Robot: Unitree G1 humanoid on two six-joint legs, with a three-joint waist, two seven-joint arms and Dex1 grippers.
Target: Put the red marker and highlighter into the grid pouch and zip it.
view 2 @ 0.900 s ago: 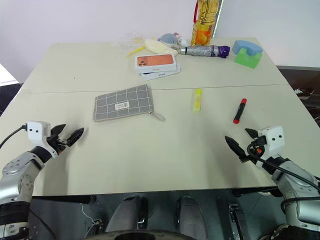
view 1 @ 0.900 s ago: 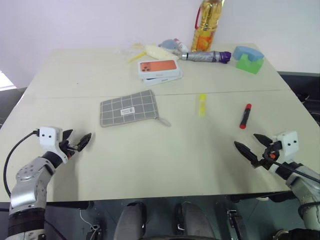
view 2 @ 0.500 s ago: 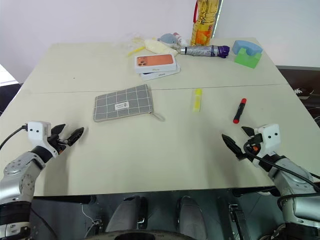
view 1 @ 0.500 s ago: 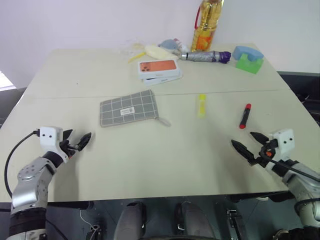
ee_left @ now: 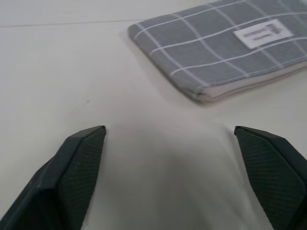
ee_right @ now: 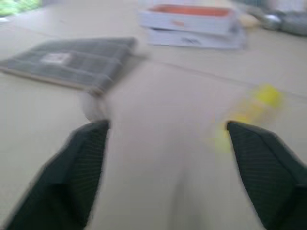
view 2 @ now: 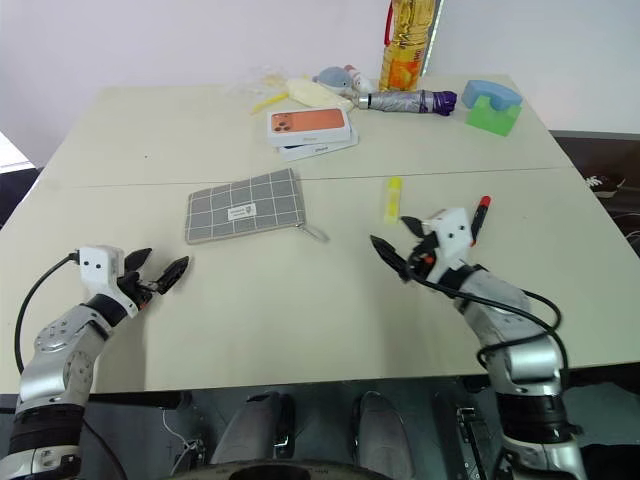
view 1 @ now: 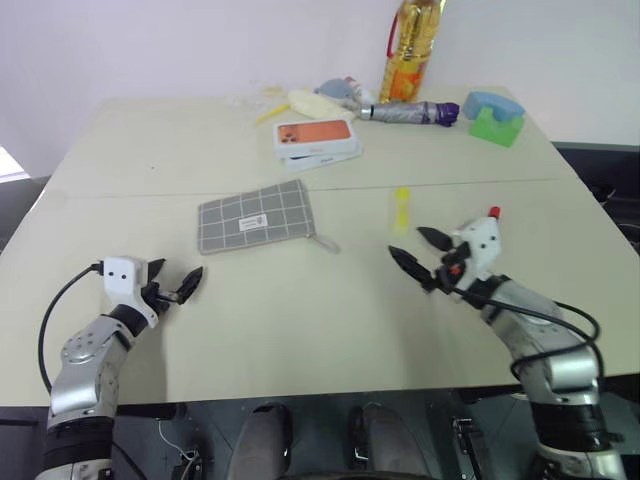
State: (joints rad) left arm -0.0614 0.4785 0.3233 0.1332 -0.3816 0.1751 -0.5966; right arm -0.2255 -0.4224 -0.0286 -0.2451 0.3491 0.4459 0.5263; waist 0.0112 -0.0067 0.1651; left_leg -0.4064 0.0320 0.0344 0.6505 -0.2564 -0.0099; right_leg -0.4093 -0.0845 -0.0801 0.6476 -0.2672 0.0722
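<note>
The grid pouch [view 1: 256,217] lies zipped and flat beyond my spread left fingers [view 1: 175,290], while my right fingers [view 1: 420,256], parted and empty, have swung in beside the highlighter [view 1: 402,209].

We see two arms clad in silver-grey metal segments with rounded joint housings. Each wrist carries a small white box-shaped camera block with two dark dots on its face. The left gripper [view 1: 175,287] and the right gripper [view 1: 417,251] each have two black fingers that taper to points. In the wrist views the finger [ee_left: 79,158] pads show a fine cross-hatched texture. A black cable loops from each wrist block back along the forearm, and near the right wrist we see a small red-orange detail.
</note>
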